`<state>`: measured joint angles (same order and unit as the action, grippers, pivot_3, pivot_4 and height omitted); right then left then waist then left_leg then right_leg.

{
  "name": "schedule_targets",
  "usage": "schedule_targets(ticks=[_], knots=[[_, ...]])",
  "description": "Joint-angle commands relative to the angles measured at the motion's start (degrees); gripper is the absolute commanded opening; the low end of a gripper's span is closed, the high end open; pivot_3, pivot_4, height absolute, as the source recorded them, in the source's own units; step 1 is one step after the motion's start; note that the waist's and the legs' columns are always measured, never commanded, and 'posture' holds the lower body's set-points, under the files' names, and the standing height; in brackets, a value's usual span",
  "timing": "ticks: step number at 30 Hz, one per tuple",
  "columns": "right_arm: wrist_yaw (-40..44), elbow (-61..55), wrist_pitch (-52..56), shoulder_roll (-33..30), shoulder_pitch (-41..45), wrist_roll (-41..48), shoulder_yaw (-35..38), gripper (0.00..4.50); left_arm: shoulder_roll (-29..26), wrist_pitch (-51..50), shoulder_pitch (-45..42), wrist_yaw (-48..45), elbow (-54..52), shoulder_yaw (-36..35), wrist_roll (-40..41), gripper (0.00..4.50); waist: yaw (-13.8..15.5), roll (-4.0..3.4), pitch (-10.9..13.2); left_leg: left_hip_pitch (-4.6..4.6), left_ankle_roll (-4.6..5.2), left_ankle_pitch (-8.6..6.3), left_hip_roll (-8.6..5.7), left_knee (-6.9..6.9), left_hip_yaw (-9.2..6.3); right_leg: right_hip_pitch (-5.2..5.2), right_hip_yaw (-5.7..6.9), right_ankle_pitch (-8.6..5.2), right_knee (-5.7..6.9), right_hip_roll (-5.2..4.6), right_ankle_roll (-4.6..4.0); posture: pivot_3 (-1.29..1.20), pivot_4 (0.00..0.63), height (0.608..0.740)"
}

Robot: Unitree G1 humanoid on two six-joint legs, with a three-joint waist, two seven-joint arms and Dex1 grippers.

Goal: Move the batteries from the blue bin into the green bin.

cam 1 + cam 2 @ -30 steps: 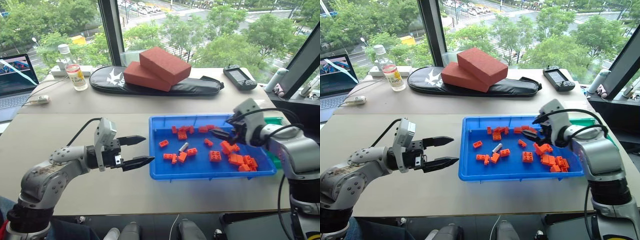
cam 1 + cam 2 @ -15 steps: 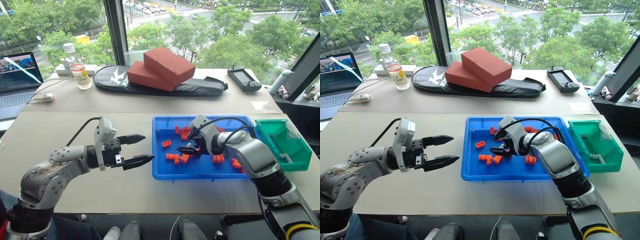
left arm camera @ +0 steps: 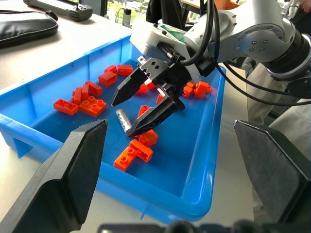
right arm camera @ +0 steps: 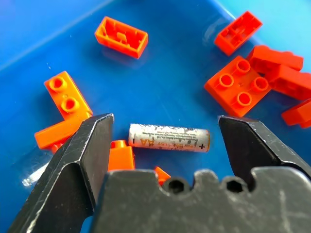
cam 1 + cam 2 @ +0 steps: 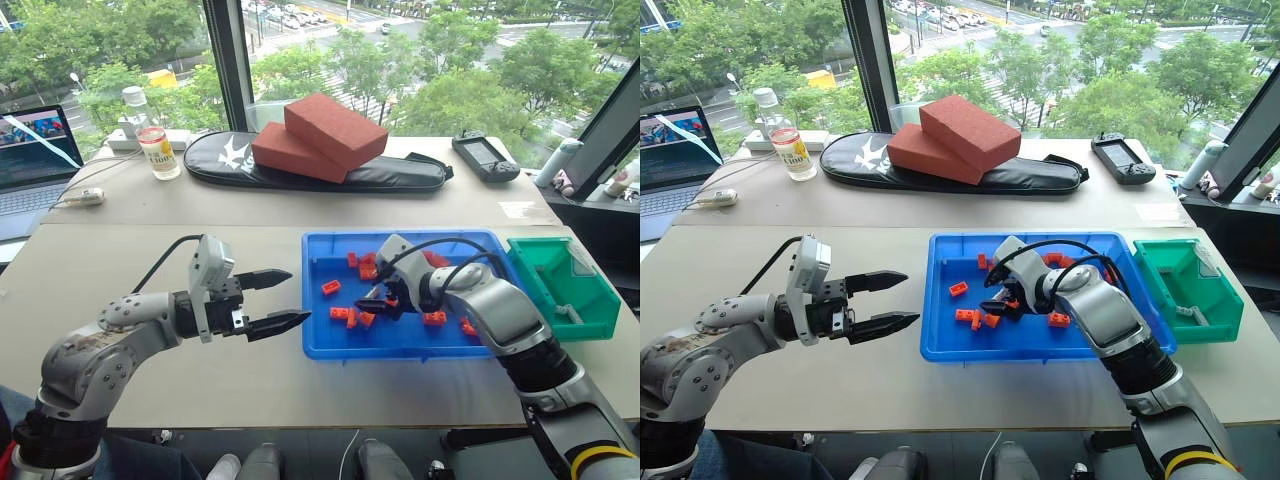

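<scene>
Right hand [image 3: 146, 104] hangs low inside the blue bin [image 5: 320, 345], its two black fingers spread wide on either side of a silvery battery [image 4: 169, 138] that lies flat on the bin floor among orange toy bricks [image 3: 87, 102]; the fingers do not grip it. Left hand [image 5: 272, 300] hovers over the surface just beside the blue bin's near left corner, fingers apart and holding nothing. At the blue bin's right end stands the green bin [image 5: 565, 290], on the same surface.

More than one battery [image 4: 169, 138], one blue bin [image 5: 320, 345], one green bin [image 5: 590, 320], two pincers.
</scene>
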<state>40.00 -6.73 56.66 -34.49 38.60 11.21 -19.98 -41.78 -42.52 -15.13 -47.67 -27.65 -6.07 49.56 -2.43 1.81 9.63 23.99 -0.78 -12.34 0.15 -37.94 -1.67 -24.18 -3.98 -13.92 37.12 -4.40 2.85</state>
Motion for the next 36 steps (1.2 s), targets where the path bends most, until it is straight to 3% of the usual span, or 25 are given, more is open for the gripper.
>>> schedule_targets(ticks=[1,4,10,17,19,21,26,29,36], knots=[[0.59,-0.64,0.27,-0.12,1.19,-0.23,0.84,3.99,0.05,0.68,0.02,0.08,-1.37,-1.13,0.30,4.50,0.00,0.00,0.00,0.00,0.00,0.00,0.00,0.00,0.00,0.00,0.00,0.00,0.00,0.00,0.00,0.00,0.150,0.740],[0.90,-0.74,0.35,0.11,1.25,0.11,1.16,3.99,0.04,0.80,0.04,-0.06,-1.20,-1.09,0.17,4.50,0.00,0.00,0.00,0.00,0.00,0.00,0.00,0.00,-0.01,0.00,0.00,0.00,0.00,0.01,0.00,0.00,0.150,0.740],[1.10,-0.92,0.22,0.18,1.18,0.15,1.68,2.53,0.09,0.86,0.06,-0.21,-1.10,-1.06,0.20,4.50,0.00,0.00,0.00,0.00,0.00,0.00,0.00,0.00,-0.01,0.00,0.00,0.00,0.00,0.00,0.00,0.00,0.150,0.740],[0.56,-3.31,0.90,-0.36,1.75,2.59,8.09,2.53,-0.02,0.98,0.31,-0.33,-1.23,-1.14,0.11,4.50,0.01,0.00,0.00,0.00,0.00,0.00,0.00,0.00,-0.01,0.00,0.00,0.00,0.00,0.00,0.00,0.00,0.150,0.740],[0.40,-5.95,0.74,-0.19,2.70,6.81,17.07,2.53,-0.12,0.96,0.47,-0.46,-1.21,-1.36,0.24,4.50,0.04,0.00,0.00,0.01,0.00,0.00,0.00,0.00,-0.01,-0.01,0.00,0.00,0.00,0.00,0.00,0.00,0.150,0.740],[-2.06,-4.38,-2.49,-2.97,3.20,6.41,25.17,2.53,-0.29,0.99,0.53,-0.54,-1.14,-1.53,0.20,4.50,0.10,0.00,0.01,0.05,0.00,0.00,-0.02,0.00,-0.01,-0.03,0.00,0.00,0.00,-0.02,0.00,0.00,0.150,0.740],[-16.53,8.58,-11.88,-9.91,2.79,-3.43,34.30,2.53,-0.32,1.09,0.20,-0.96,-0.68,-1.34,0.00,4.50,1.23,0.01,0.00,0.04,0.00,0.00,-0.08,0.00,0.01,0.04,0.04,0.00,-0.09,-0.06,0.01,0.00,0.150,0.740],[-22.90,14.27,-13.51,-11.14,1.74,-6.83,36.91,2.53,-0.13,0.88,-0.34,-1.17,-0.50,-0.98,0.15,4.50,0.99,0.00,0.00,0.03,0.00,0.00,-0.03,0.01,0.08,0.01,0.00,0.00,-0.08,-0.02,0.00,0.00,0.150,0.740],[-24.50,12.46,-9.01,-10.42,-3.23,-7.18,37.39,2.53,-0.42,0.82,-1.59,-2.02,0.41,-0.39,-0.20,4.50,-0.13,-0.04,0.00,0.01,0.00,0.00,-0.01,0.05,0.14,-0.01,-0.11,0.00,-0.03,-0.01,-0.01,0.00,0.150,0.740]])
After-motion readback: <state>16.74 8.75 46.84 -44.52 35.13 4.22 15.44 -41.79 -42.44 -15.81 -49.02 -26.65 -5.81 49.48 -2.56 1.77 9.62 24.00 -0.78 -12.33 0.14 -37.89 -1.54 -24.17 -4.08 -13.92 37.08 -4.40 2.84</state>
